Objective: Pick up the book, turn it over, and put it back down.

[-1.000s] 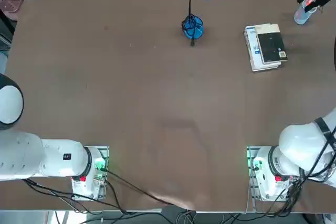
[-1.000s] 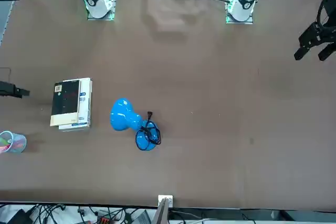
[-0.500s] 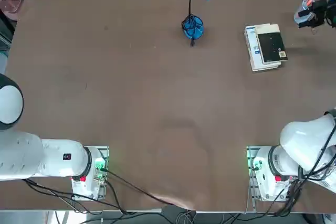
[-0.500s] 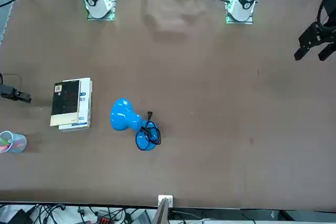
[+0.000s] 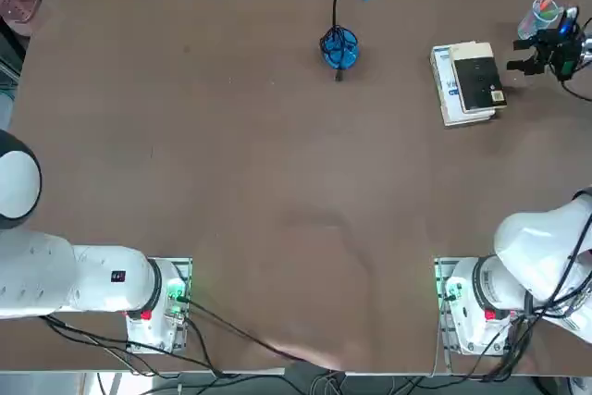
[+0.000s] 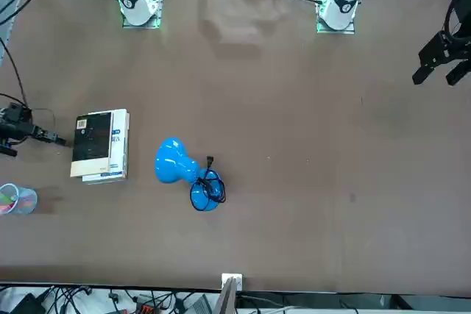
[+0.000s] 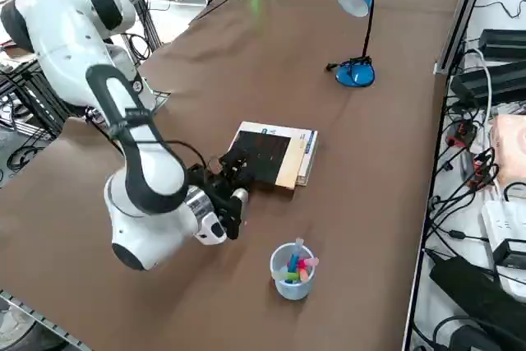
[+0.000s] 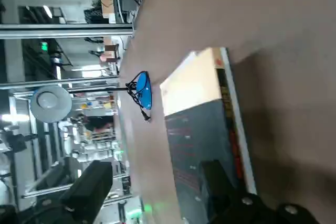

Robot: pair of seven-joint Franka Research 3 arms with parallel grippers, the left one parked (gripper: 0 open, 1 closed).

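The book (image 5: 469, 82) is lying flat on the brown table (image 5: 259, 182), black panel facing up, with a second, white-and-blue book underneath showing along one long edge. In the top view it is sitting toward two o'clock from the table centre, well apart from the blue desk lamp (image 5: 340, 47), which is standing at about twelve o'clock.

The right gripper (image 5: 524, 53) is hanging just beside the book, at roughly three o'clock of it in the top view — in the front view the same gripper (image 6: 59, 140) is showing at nine o'clock of the book (image 6: 101, 145). Its fingers are pointing toward the book's near edge. Jaws are standing spread: the wrist view is showing the two dark fingers (image 8: 88, 195) wide apart, with the book's (image 8: 205, 145) black cover and pale page edge lying ahead of them and nothing between the pads. Whether a fingertip is touching the book — cannot tell.

From the right side view the gripper (image 7: 233, 172) is sitting low over the table at the book's (image 7: 271, 154) near long edge. A clear cup of coloured markers (image 7: 294, 270) is standing near the gripper, apart from the book.
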